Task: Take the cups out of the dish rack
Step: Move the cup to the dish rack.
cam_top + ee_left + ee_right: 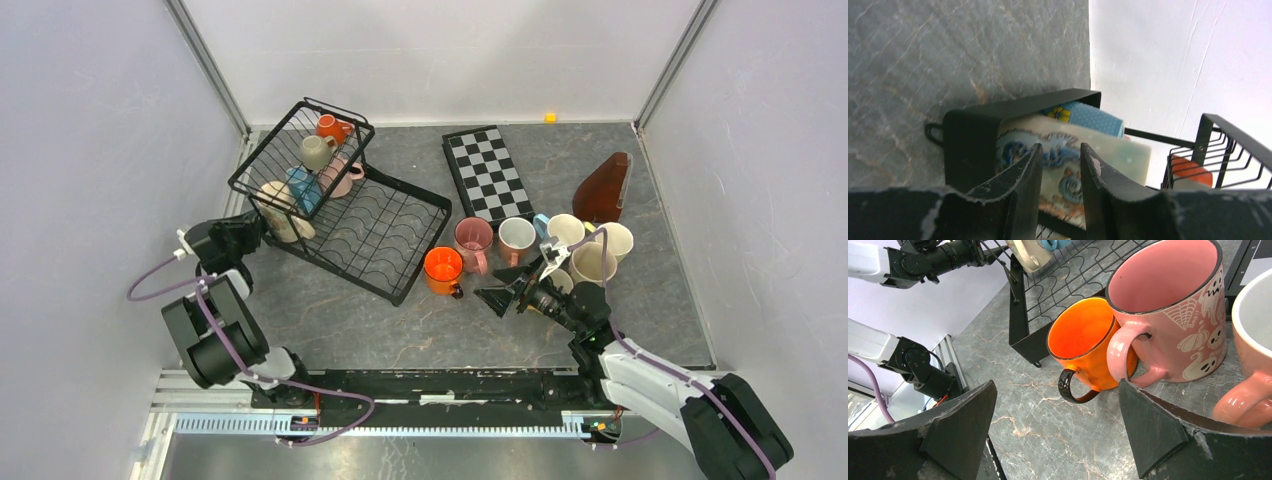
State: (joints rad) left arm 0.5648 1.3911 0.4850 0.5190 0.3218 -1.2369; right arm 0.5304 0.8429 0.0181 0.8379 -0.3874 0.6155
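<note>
At 10 o'clock on the table (400, 325), top view: rack (395, 235), basket end tipped up toward 11. Five mugs sit in the basket end. Cream mug (283, 210) is lowest, lying over the rack's 8 o'clock edge; blue mug (303, 188) is just beside it at 1 o'clock; three more lie behind. Left gripper (255, 232) is at the 8 o'clock side of the cream mug, close; contact not resolvable. Several mugs stand off the rack toward 3 o'clock: orange mug (443, 270) just beside the rack's near corner, pink mug (473, 240) next to it. Right gripper (503, 293) is low over the table at 4 o'clock of the orange mug, apart from it. Checkerboard (487, 175) at 12.

Left wrist: fingers (1023, 175) about half open, nothing between them. Cream mug (1118, 155) lies on its side behind the gap, against the rack wall (968, 145). Blue mug (1093, 117) at 12 of it. Whether the tips touch the cream mug: cannot tell.

Right wrist: jaws spread fully, empty. Orange mug (1078, 335) and pink mug (1193, 340) stand upright just beside each other, at 12 ahead of the fingers, handles toward the camera. Rack corner (1018, 315) at 10 of the orange mug.
</note>
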